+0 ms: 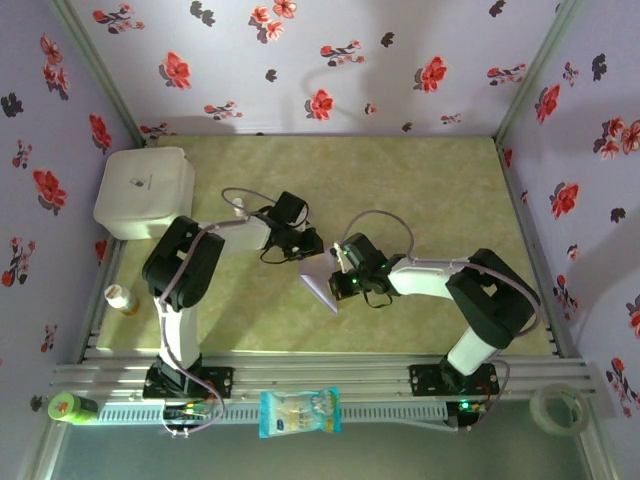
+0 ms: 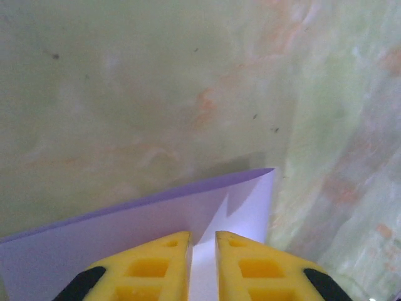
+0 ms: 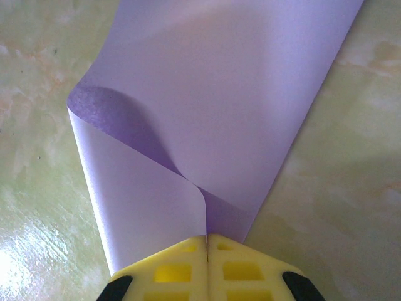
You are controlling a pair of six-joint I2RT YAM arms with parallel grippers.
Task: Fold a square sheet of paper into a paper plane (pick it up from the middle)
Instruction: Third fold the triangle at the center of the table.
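Jaws of the right gripper (image 3: 207, 241) are pinched tight on the square sheet of paper (image 3: 213, 94), its lower corner curled over; those of the left gripper (image 2: 202, 237) stand a sliver apart at the sheet's edge. Mid-frame on the green table (image 1: 430, 180), an early fold seems under way; next, that curl needs pressing flat.

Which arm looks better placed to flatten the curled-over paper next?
Probably left. The right gripper is shut on the paper, holding its curl, so it should not let go; the left gripper sits at the paper's edge, jaws slightly apart, seemingly free.
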